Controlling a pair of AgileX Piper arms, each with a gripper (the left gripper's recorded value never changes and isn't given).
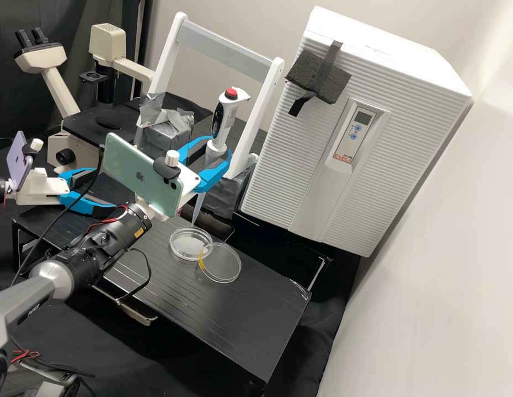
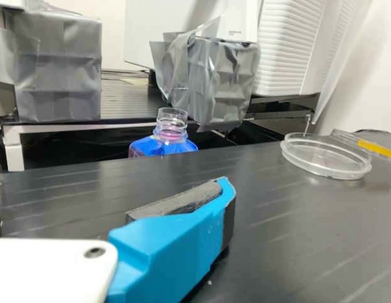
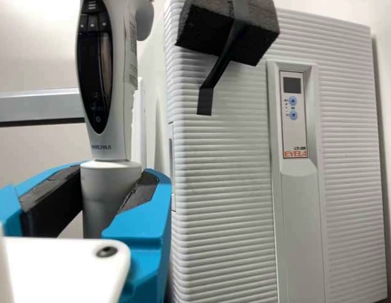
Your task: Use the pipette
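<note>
blue fingers of the right jaws are clamped on the lower barrel of the pipette, holding it upright above the black ridged tabletop, red button on top. in the right wrist view the pipette stands between the grey pads, with the white ribbed cabinet just behind. its thin clear tip points down over the far rim of a clear petri dish; whether it touches cannot be told. a second clear dish lies touching the first, with a yellow strip where they meet.

the left jaws stand apart with nothing between them, at the left of the high view near the microscope. in the left wrist view one blue finger sits low over the tabletop, the petri dish lies farther along, and an uncapped bottle of pink liquid stands just past the tabletop's far edge, below a block wrapped in grey tape. black foam is taped to the cabinet's top.
</note>
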